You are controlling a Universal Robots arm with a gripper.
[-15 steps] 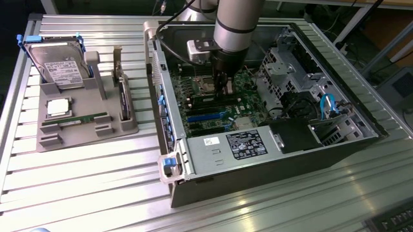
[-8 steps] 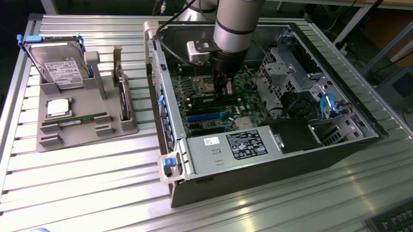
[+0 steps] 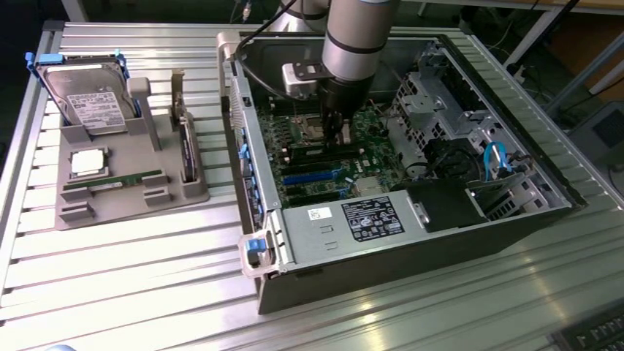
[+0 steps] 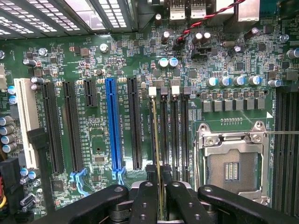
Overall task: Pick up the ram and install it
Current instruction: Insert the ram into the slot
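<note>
Mid-frame in the exterior view, the gripper (image 3: 343,136) pinches the ram (image 4: 157,158) between narrow jaws (board edge-on), its long axis running parallel with the memory slots (image 4: 171,135) just beneath.

Clock centred on tool (image 4: 161,193), 12 o'clock along length of ram (image 4: 157,140). Black fingers (image 4: 147,198) clamp ram, seen edge-on as thin line, running to 12 o'clock over memory slots (image 4: 175,130), toward white latch (image 4: 152,92); seated or not, cannot tell. Blue slot (image 4: 112,123) at 11 o'clock, white slot (image 4: 25,116) at 10 o'clock. CPU socket (image 4: 231,163), pins bare, silver frame, at 2 o'clock. Green motherboard (image 4: 224,60) beneath all. Red-black twisted wire (image 4: 205,21) between 12 and 1 o'clock.
</note>
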